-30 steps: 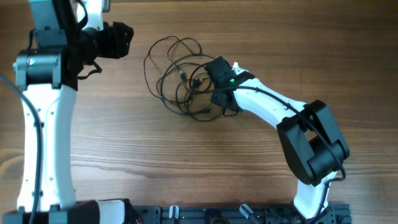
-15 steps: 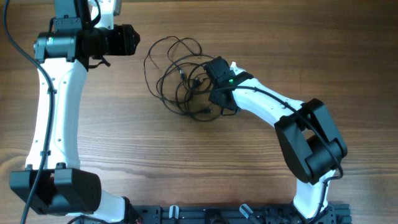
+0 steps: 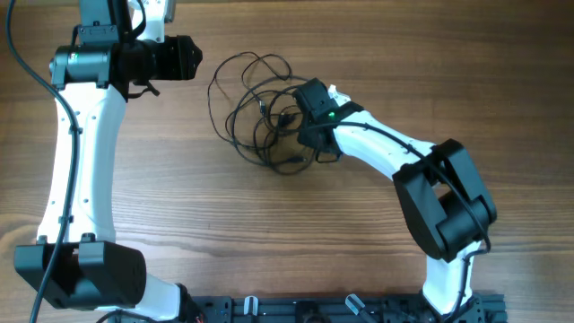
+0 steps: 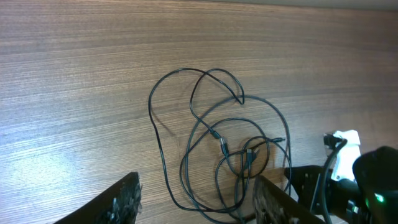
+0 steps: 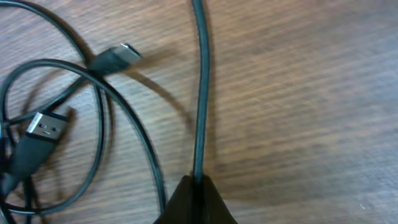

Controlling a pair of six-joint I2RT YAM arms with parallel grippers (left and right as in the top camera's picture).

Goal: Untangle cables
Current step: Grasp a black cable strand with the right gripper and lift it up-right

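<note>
The cables (image 3: 256, 117) lie as one tangle of thin black loops on the wooden table, left of centre. My right gripper (image 3: 303, 136) is down at the tangle's right edge. In the right wrist view its jaws (image 5: 196, 198) are shut on a single cable strand (image 5: 200, 93) that runs straight away from them. Two plug ends (image 5: 121, 55) (image 5: 42, 127) lie to the left of that strand. My left gripper (image 3: 186, 58) hangs open, left of the tangle and apart from it. The left wrist view shows the loops (image 4: 217, 143) between and beyond its spread fingers (image 4: 127, 199).
The table (image 3: 179, 197) is bare wood around the tangle. My right arm (image 3: 395, 157) reaches in from the lower right. Its wrist, with a white tag (image 4: 343, 140), shows at the right edge of the left wrist view. A black rail (image 3: 341, 309) runs along the near table edge.
My right gripper's jaws have closed onto a cable strand. The left arm has shifted a little to the right, nearer the tangle, and then held still.
</note>
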